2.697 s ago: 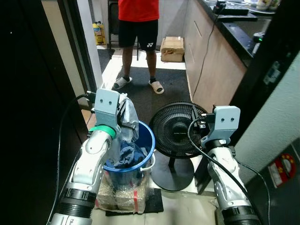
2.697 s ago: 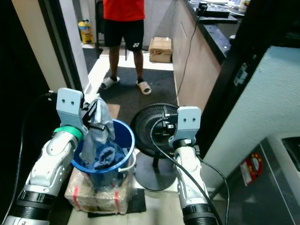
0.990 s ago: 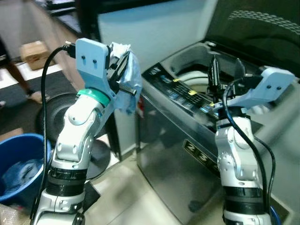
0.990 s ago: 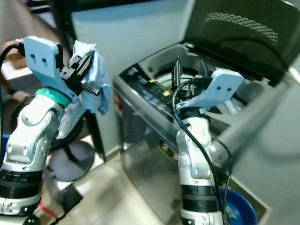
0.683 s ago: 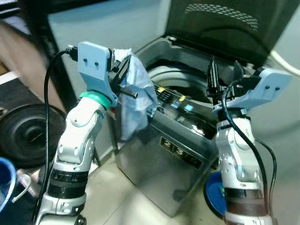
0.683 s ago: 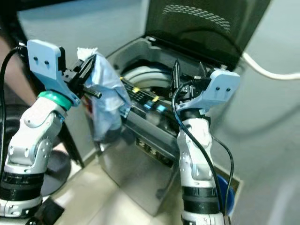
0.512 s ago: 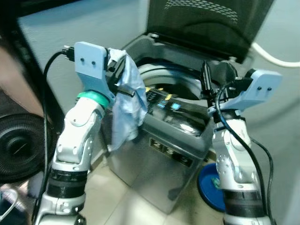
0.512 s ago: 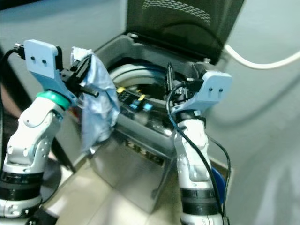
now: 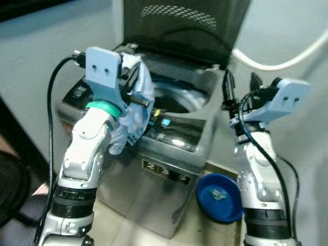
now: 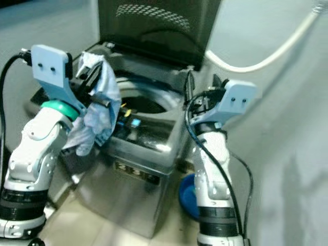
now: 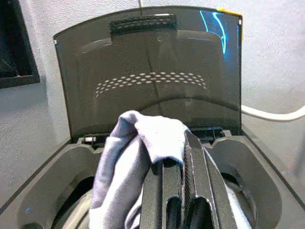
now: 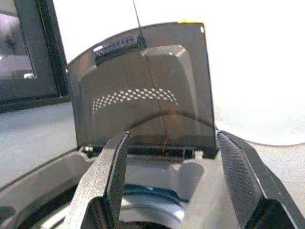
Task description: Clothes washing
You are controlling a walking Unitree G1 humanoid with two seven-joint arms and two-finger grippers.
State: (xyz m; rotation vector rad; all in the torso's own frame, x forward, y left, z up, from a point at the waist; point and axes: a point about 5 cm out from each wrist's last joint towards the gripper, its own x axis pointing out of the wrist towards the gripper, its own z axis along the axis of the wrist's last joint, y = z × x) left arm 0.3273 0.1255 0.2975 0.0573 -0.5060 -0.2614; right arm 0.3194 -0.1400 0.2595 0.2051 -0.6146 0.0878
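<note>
At the bottom of the left eye view lies a pale tiled floor [image 9: 148, 233], and on it at lower right sits a blue basin [image 9: 220, 197], just beside the front right corner of the washing machine [image 9: 169, 154]. The two silver arms rise from the lower edge of the frame, one on each side.

The left gripper [image 9: 134, 84] is in the upper left of the frame, level with the machine's front left corner. Its fingers are clamped together on a light blue cloth [image 9: 134, 115]; in the left wrist view the cloth [image 11: 136, 162] is bunched over the black fingers [image 11: 190, 191] and trails down one side of them. In the head views the cloth hangs from the gripper in front of the control panel [image 9: 169, 128], its lower end draping down against the arm and the machine's front face.

The right gripper [image 9: 240, 87] is in the upper right, held above the machine's right edge. Its two fingers [image 12: 112, 176] stand wide apart with nothing between them, the open tub showing in the gap.

Past both grippers is the round drum opening [image 9: 177, 97], and behind it the dark lid [image 9: 179, 23] stands upright against the grey wall [image 9: 41, 51]. A white hose [image 9: 287, 56] curves across the wall at upper right.
</note>
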